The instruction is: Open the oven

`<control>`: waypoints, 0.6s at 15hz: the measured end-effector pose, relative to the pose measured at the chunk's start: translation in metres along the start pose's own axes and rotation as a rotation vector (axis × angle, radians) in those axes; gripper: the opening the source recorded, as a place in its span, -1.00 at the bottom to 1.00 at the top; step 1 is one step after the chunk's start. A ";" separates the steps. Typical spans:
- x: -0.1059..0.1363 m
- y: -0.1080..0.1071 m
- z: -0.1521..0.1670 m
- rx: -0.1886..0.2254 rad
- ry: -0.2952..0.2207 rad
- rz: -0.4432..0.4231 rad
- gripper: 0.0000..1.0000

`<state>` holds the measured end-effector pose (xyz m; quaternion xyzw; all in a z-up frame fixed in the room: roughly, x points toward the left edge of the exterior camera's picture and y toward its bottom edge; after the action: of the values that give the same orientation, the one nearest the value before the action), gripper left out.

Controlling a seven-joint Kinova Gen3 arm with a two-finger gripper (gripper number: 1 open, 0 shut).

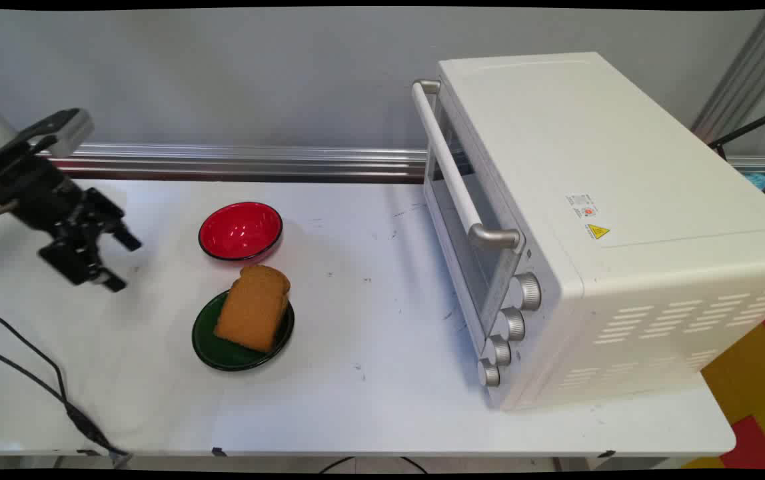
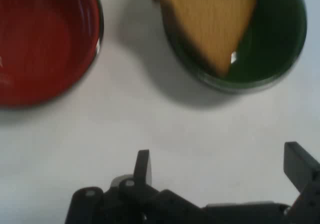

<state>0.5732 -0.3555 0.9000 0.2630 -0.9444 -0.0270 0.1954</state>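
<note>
Black metal is seen at the far left of the main view: the two-finger gripper (image 1: 119, 260) is held above the white tabletop (image 1: 369, 373), with its fingers spread wide apart and nothing between them. In the hand view the same gripper (image 2: 220, 166) is shown empty, and only bare tabletop lies between the two fingers. No object is touched by it.

To the right of the gripper, a round red bowl (image 1: 240, 231) with a dark rim is placed on the tabletop, and it appears to be empty. Just in front of it, nearer to the camera, a round dark green plate (image 1: 206, 340) is set, and a brown slice of bread (image 1: 253, 308) is laid on it, with one end resting over the plate's far rim. The bowl and the plate are near each other but apart. These two are the things nearest to the gripper.

Further to the right, well apart from the dishes, a large white toaster oven (image 1: 596, 220) is standing. Its glass door, with a long white handle (image 1: 452, 173), is closed, and four silver knobs (image 1: 509, 325) are seen beside the door. A black cable (image 1: 29, 373) is lying on the tabletop at the near left.
</note>
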 end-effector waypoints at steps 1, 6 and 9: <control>0.010 0.000 0.002 0.002 0.032 0.010 1.00; 0.081 -0.003 0.003 0.057 0.166 0.079 1.00; 0.141 0.002 -0.003 0.089 0.219 0.107 1.00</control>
<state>0.4626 -0.4254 0.9534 0.2220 -0.9304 0.0542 0.2867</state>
